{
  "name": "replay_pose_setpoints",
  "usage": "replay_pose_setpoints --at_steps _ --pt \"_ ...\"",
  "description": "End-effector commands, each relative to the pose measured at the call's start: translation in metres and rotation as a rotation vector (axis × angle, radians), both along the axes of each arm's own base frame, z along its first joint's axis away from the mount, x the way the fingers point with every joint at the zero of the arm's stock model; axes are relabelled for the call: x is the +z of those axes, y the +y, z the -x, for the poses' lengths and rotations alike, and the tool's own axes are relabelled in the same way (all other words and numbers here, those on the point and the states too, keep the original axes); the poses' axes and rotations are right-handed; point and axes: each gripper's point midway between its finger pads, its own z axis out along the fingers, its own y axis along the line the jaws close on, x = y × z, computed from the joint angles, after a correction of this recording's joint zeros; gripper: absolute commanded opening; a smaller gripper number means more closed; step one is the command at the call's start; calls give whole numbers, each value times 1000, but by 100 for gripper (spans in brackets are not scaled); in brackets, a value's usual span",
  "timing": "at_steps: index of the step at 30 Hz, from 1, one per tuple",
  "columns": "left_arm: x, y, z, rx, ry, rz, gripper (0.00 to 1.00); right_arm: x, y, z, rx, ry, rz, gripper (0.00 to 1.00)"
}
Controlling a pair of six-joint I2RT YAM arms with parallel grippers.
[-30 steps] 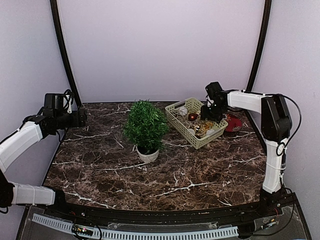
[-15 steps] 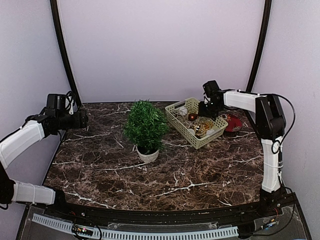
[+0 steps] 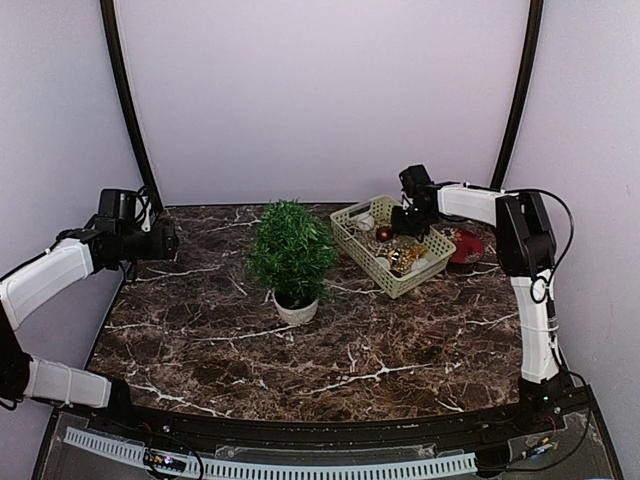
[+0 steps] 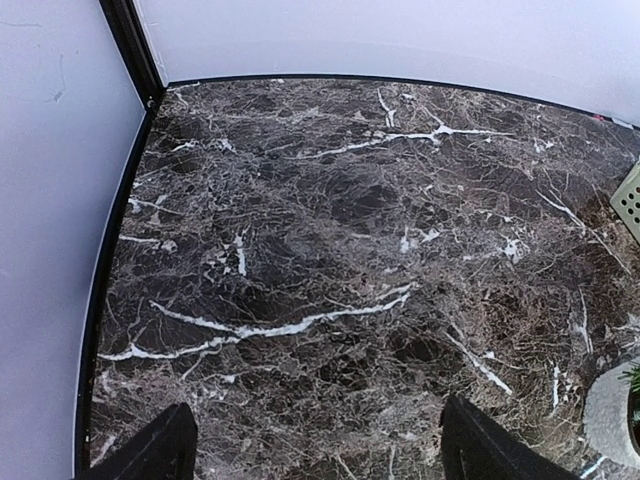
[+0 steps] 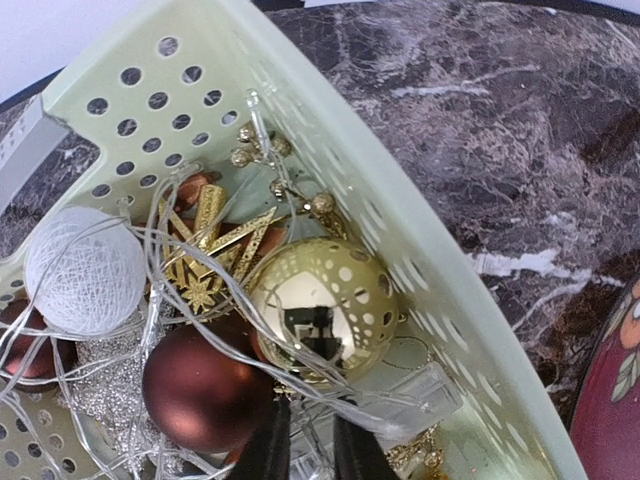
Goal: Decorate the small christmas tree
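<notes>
So, your right end effector [image 5: 312, 450] sits in the basket [image 5: 330, 130], jaws nearly closed among the light wires [image 5: 200, 262]; can't tell if they've caught one. The small christmas tree [image 3: 291, 250] stands upright on the counter [image 3: 350, 350], off to its left. Your left end effector [image 4: 320, 445] is wide open, empty.

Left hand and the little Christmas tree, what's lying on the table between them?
Nothing; the top view shows only bare marble tabletop between the left hand and the tree.
</notes>
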Motion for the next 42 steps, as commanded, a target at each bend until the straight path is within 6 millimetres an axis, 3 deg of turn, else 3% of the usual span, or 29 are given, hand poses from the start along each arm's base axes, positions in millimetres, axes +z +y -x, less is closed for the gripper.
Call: replay_pose_setpoints --at_steps 1,2,5,14,17,28,32,37,42 --pt "7 -1 -4 -11 -12 8 87 9 5 -7 3 -30 -12 4" --pt "7 -1 -4 -11 -12 7 87 10 5 -7 2 -35 -13 0" --pt "10 0 -3 -6 -20 4 87 25 6 -9 3 -63 -20 0" --pt "25 -2 0 -21 -82 10 87 116 7 3 42 -220 -90 0" --pt "28 -12 1 -74 -102 36 87 146 10 13 64 -264 -133 0" --pt "72 -58 21 -332 -295 163 86 273 27 60 187 -466 -249 0" --pt "94 -82 30 -398 -368 192 85 321 31 79 237 -540 -299 0" --pt "145 -150 50 -552 -413 216 85 385 38 113 304 -653 -364 0" --pt "186 -202 67 -655 -463 290 84 439 35 153 364 -752 -456 0"
